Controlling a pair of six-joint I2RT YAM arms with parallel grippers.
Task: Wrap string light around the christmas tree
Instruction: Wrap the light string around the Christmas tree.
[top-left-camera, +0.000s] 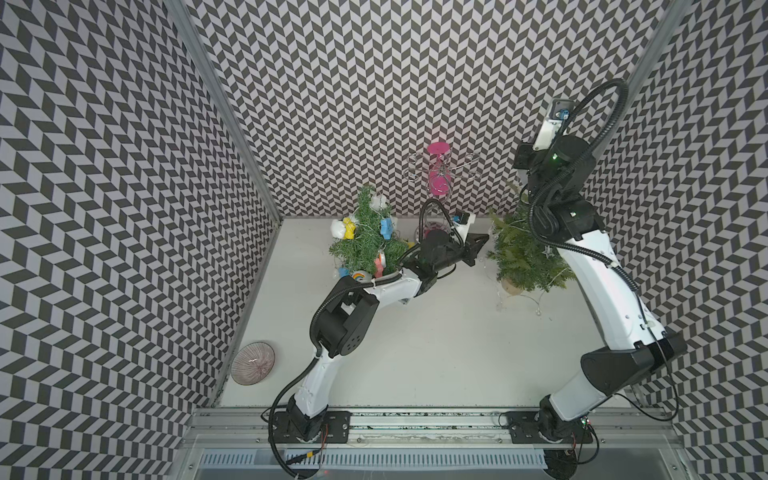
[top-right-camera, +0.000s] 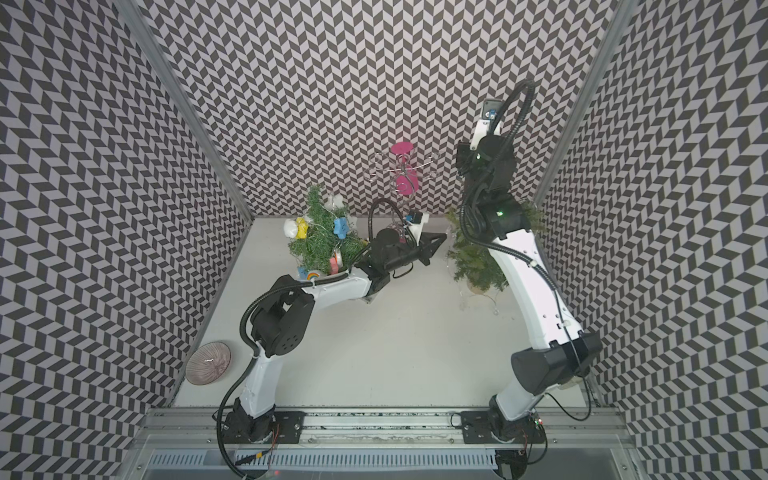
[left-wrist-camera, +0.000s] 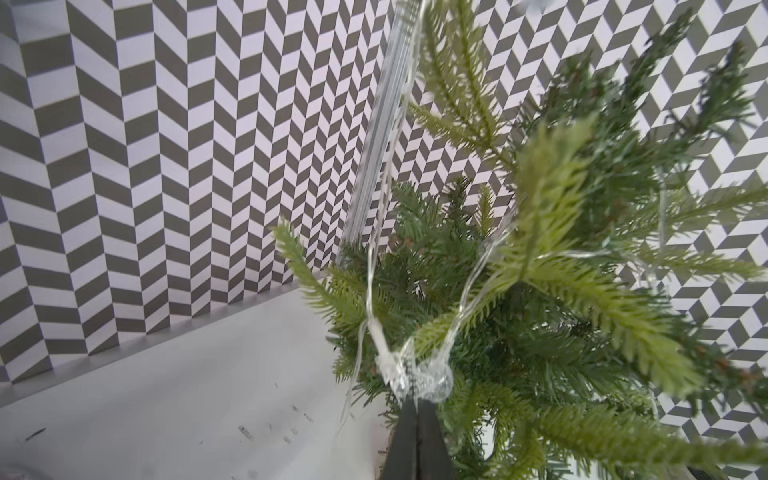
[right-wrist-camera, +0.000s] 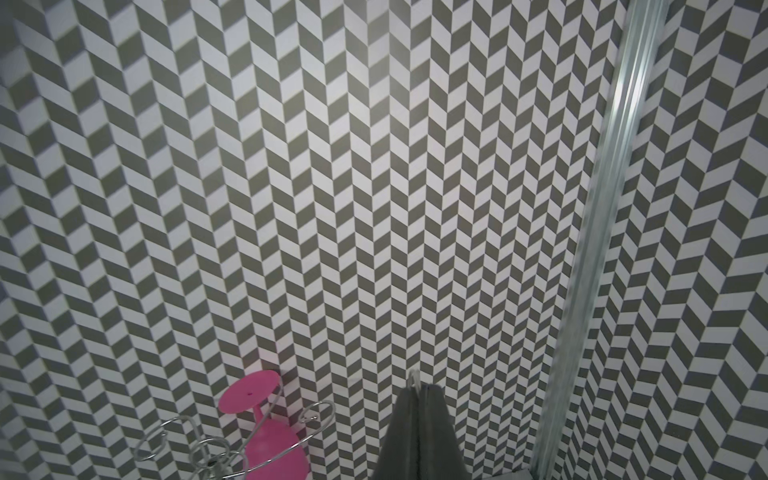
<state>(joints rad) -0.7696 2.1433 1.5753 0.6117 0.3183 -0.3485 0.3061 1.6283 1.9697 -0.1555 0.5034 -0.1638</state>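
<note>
The plain green christmas tree (top-left-camera: 521, 253) stands in a pale pot at the back right of the table in both top views (top-right-camera: 473, 262). The clear string light (top-left-camera: 540, 299) winds through its branches and trails onto the table in front. My left gripper (top-left-camera: 485, 238) is at the tree's left side, shut on a bunch of the string light (left-wrist-camera: 432, 376) at a clear bulb, as the left wrist view (left-wrist-camera: 417, 401) shows. My right gripper (top-left-camera: 518, 160) is raised high above the tree, shut, with a thin loop of the light's wire (right-wrist-camera: 412, 376) pinched at its tip (right-wrist-camera: 417, 387).
A second tree (top-left-camera: 365, 241) hung with coloured ornaments stands at the back left, just behind my left arm. A wire rack with an upturned pink glass (top-left-camera: 439, 174) stands at the back wall. A ribbed bowl (top-left-camera: 252, 363) lies by the left wall.
</note>
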